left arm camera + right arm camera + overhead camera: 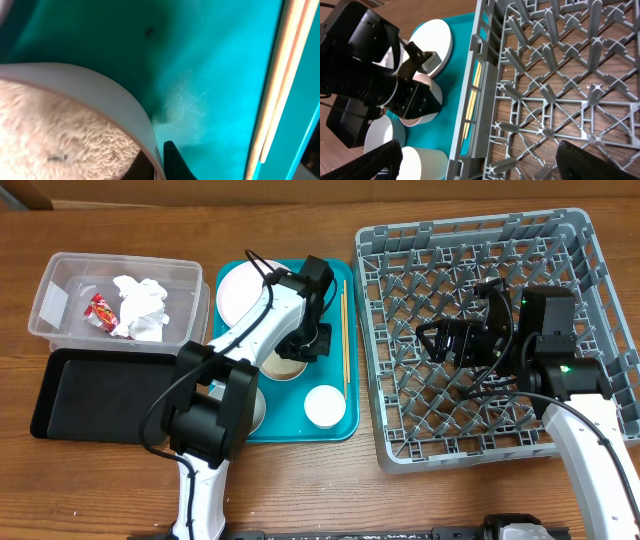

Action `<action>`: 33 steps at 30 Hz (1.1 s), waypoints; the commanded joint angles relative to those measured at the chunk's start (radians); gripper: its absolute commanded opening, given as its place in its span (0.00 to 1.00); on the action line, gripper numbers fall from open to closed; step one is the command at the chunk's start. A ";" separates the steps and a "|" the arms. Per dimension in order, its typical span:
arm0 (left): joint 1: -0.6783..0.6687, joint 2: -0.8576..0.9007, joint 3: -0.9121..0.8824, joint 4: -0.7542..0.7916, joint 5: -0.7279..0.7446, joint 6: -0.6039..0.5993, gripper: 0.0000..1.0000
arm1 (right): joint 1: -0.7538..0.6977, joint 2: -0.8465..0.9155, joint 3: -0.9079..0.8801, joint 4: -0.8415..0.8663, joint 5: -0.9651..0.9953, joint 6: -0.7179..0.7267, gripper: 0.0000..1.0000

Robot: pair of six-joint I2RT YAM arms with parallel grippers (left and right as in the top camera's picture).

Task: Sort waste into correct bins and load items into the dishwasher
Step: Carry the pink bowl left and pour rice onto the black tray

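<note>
Dish rack [480, 240] sat at the table's right edge, with the right gripper [440, 338] spread wide above it. Tub [60, 285] at the far-left corner held napkin [140, 305] and wrapper [100, 310]. The left wrist close-up resolved rice [60, 135] in the bowl [100, 85] on the tray [340, 415]. Left gripper [300, 348] was clenched on the bowl's rim. Chopsticks [344, 330] lay along the tray's right edge.

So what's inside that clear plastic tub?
A crumpled white napkin and a small red wrapper beside it lie in the tub. Anything under the napkin is covered, so I cannot tell.
</note>
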 commanded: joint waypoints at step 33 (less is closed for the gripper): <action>0.436 -0.104 0.638 -0.631 0.085 0.339 0.04 | -0.002 -0.001 0.024 0.046 -0.005 0.003 1.00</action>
